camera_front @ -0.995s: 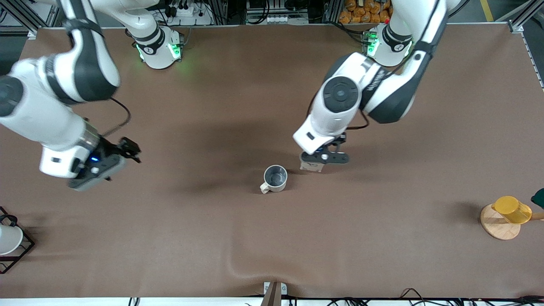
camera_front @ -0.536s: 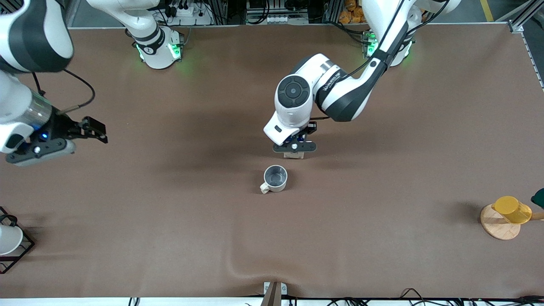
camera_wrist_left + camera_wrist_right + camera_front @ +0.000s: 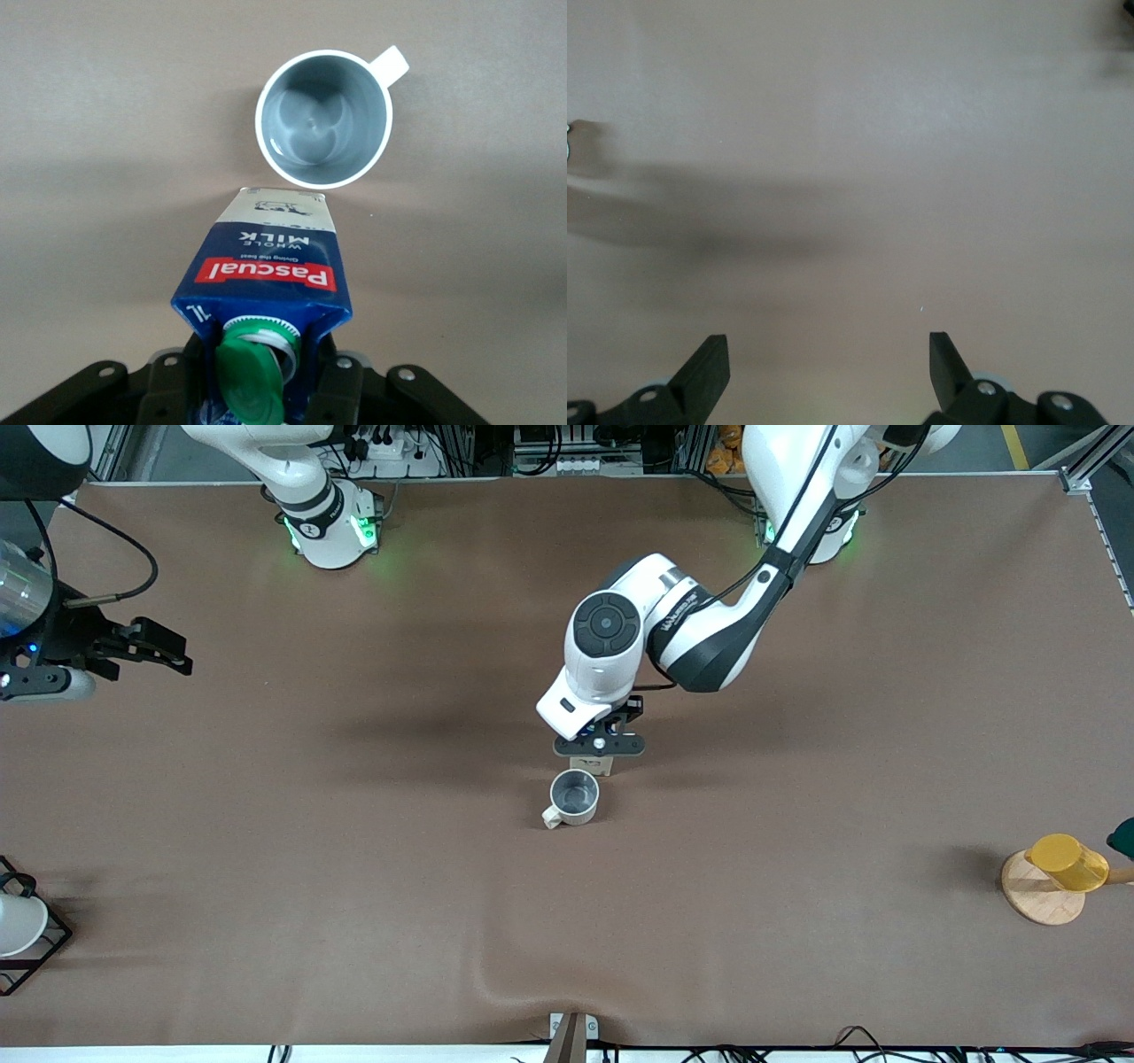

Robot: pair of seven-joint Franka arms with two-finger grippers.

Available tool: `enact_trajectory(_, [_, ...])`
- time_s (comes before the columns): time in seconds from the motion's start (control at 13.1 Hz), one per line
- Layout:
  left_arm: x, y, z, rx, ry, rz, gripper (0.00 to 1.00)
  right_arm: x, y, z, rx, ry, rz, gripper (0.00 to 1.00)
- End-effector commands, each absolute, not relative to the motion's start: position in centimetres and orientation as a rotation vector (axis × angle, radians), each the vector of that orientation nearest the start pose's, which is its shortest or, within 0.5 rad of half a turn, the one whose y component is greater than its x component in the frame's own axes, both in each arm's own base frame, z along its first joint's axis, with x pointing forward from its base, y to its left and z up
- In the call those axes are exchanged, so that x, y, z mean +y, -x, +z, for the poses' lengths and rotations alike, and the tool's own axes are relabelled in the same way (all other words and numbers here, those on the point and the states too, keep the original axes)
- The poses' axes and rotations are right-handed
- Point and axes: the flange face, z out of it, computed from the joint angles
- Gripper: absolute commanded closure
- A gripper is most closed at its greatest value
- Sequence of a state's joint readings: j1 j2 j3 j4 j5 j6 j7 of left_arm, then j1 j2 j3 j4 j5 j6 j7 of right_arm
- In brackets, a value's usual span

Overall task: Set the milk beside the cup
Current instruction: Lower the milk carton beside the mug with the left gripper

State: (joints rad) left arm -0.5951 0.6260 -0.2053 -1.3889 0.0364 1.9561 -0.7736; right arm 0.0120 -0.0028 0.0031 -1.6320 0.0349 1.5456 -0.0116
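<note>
The milk is a dark-blue carton with a green cap and a red label band, held upright by the left gripper, which is shut on its top. In the front view only the carton's pale lower part shows under the left gripper. It is right beside the cup, farther from the front camera. I cannot tell whether it rests on the table. The cup is cream with a grey inside and stands upright. The right gripper is open and empty, raised at the right arm's end of the table.
A yellow cup sits on a round wooden stand at the left arm's end. A white cup sits in a black wire rack at the right arm's end. The brown table cover has a ripple near the front edge.
The left gripper has carried the milk toward the right arm's end, stopping beside the cup. The right arm has drawn back toward its own end of the table.
</note>
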Motion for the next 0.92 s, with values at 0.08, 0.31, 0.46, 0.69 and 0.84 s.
enact_trajectory(0.08, [-50.4,-52.0,34.7,0.001,3.179,0.135,0.54,-0.5,-54.5,61.7,0.056,3.106,0.112,0.00])
enact_trajectory(0.31, [-50.6,-52.3,34.1,-0.003,3.189,0.122,0.54,-2.6,-53.9,62.1,0.113,3.101,0.149,0.00])
enact_trajectory(0.46, [-50.9,-52.2,33.4,-0.048,3.186,0.129,0.54,-3.0,-54.1,63.2,0.116,3.105,0.106,0.00])
enact_trajectory(0.69, [-50.8,-52.4,32.5,-0.073,3.189,0.132,0.51,-3.2,-54.2,64.0,0.113,3.118,0.071,0.00])
enact_trajectory(0.84, [-50.7,-52.7,32.4,-0.076,3.199,0.115,0.00,-3.2,-54.4,64.4,0.110,3.117,0.057,0.00])
